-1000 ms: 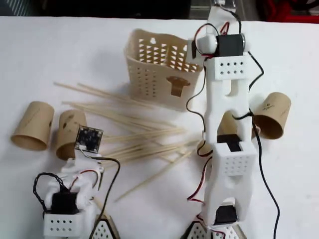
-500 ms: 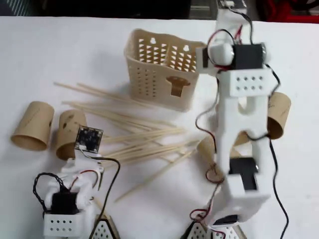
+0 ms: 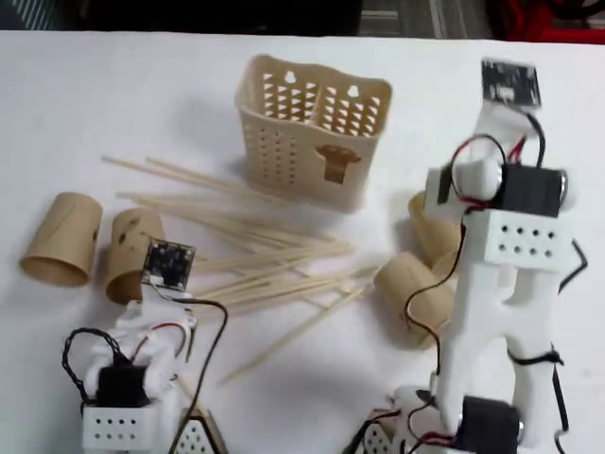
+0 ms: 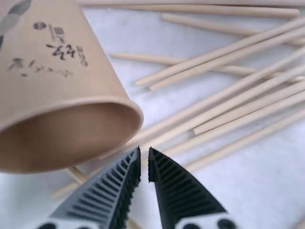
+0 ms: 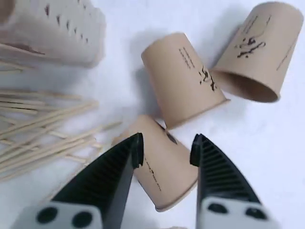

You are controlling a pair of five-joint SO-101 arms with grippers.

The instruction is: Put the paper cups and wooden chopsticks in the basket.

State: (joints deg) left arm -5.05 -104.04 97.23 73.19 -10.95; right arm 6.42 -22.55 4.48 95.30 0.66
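Note:
The cream perforated basket [image 3: 312, 132] stands upright at the back middle of the table. Wooden chopsticks [image 3: 255, 255] lie scattered in front of it. Two paper cups [image 3: 61, 236] [image 3: 132, 251] lie on their sides at the left, and more cups [image 3: 416, 298] [image 3: 430, 227] lie at the right beside the right arm [image 3: 510, 236]. My right gripper [image 5: 167, 150] is open just above one lying cup [image 5: 162, 171], with two other cups [image 5: 183, 78] [image 5: 257, 52] beyond it. My left gripper [image 4: 144, 162] is slightly open and empty at the mouth of a lying cup [image 4: 57, 95], over chopsticks [image 4: 224, 95].
The left arm [image 3: 123, 378] sits at the front left, its camera board next to the second left cup. The table's far edge runs behind the basket. In the right wrist view, the basket [image 5: 52, 28] and a bundle of chopsticks [image 5: 43, 133] lie off to one side.
The right arm has swung to the right, away from the basket, and now stands over the cups on the right. The left arm has not moved.

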